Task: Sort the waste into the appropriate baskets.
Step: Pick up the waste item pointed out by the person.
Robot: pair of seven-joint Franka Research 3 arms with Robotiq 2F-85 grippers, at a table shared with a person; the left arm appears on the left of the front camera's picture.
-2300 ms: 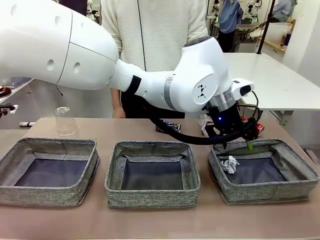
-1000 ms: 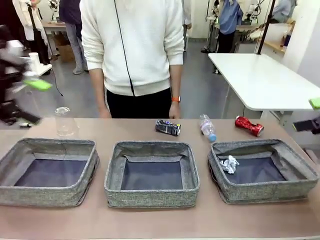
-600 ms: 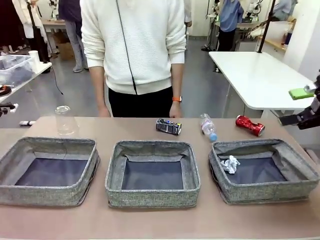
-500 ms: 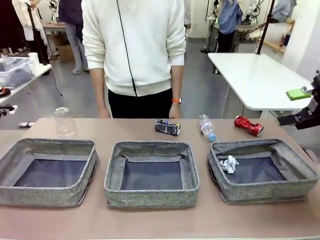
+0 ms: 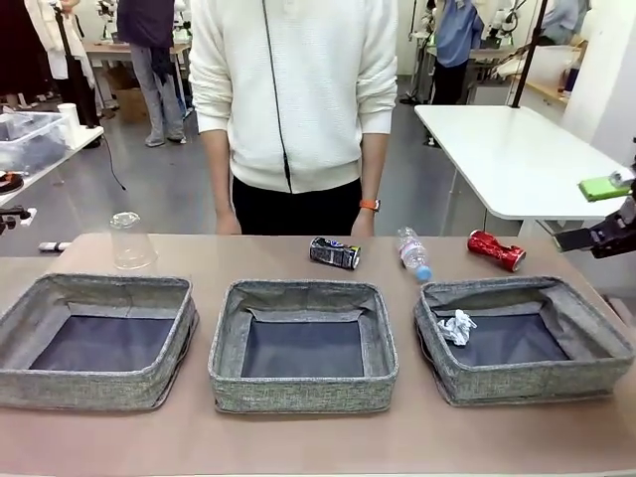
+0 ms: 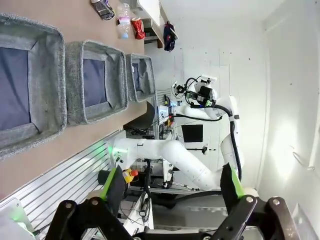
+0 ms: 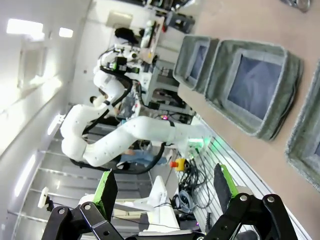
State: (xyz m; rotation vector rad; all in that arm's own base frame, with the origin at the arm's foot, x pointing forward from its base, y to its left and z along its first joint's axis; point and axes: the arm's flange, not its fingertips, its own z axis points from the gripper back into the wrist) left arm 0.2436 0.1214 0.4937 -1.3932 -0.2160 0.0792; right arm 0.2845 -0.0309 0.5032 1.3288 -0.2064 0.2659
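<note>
Three grey woven baskets stand in a row along the near side of the tabletop (image 5: 318, 437): left basket (image 5: 89, 390), middle basket (image 5: 298, 394), right basket (image 5: 527, 384). The crumpled white paper wad (image 5: 457, 326) lies inside the right basket, near its far left corner.

On the far strip of the tabletop, from left to right:
- The clear plastic cup (image 5: 130, 240) stands mouth down, beyond the left basket.
- The crushed dark printed can (image 5: 334, 252) lies on its side, beyond the middle basket.
- The clear plastic bottle (image 5: 413, 252) lies with its blue cap toward the near side.
- The crushed red can (image 5: 495, 249) lies beyond the right basket.

A person (image 5: 298, 99) in a white top stands at the far edge.

The right end effector (image 5: 581, 214) hangs at the right edge, well apart from the waste, fingers spread and empty. The left end effector (image 6: 170, 186), in its wrist view, is likewise spread wide and empty.
</note>
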